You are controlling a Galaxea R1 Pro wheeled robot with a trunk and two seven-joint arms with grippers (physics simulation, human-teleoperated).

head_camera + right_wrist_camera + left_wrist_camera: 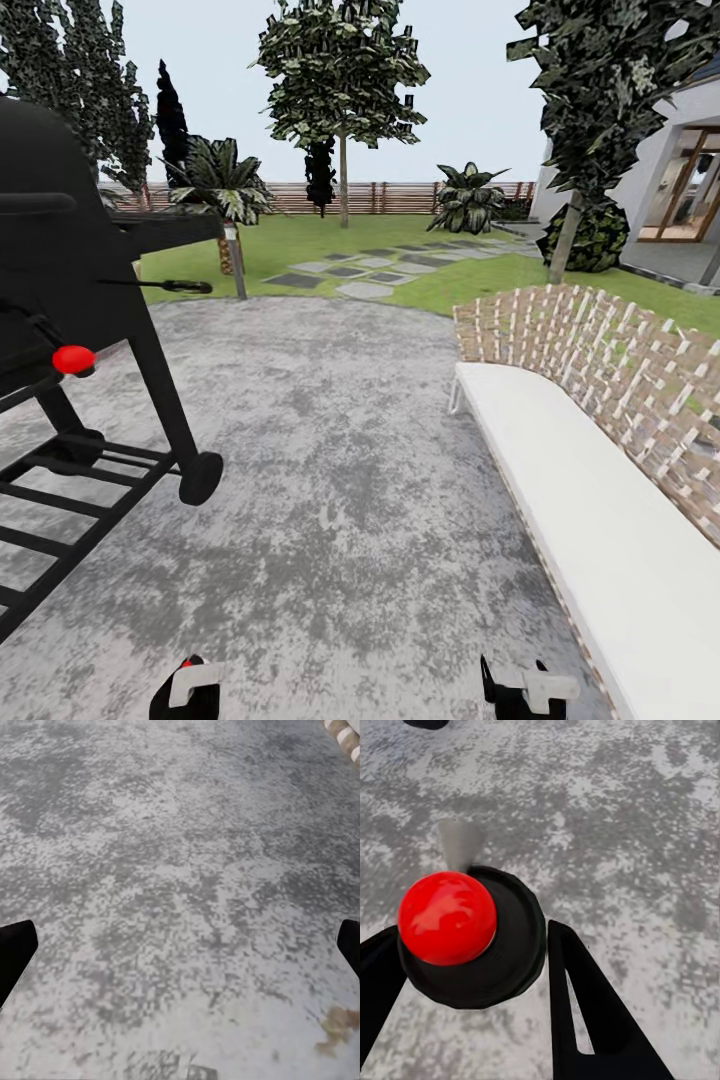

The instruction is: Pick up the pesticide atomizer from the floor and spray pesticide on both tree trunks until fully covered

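My left gripper (471, 937) is shut on the pesticide atomizer (450, 919), a black round head with a red ball on top and a grey nozzle sticking out. At the head view's lower edge the left gripper (188, 690) shows a bit of red, and the right gripper (520, 690) hangs beside it. Over bare paving, the right gripper (184, 945) is open and holds nothing. Far ahead on the lawn stand two trees with pale trunks: one in the middle (343, 185), one at the right (566, 238) near the house.
A black wheeled grill (90, 300) with a red knob stands close on the left. A white bench (590, 500) with a woven back runs along the right. Grey paving (340, 480) lies between them, with stepping stones (365, 268) leading to the lawn and fence.
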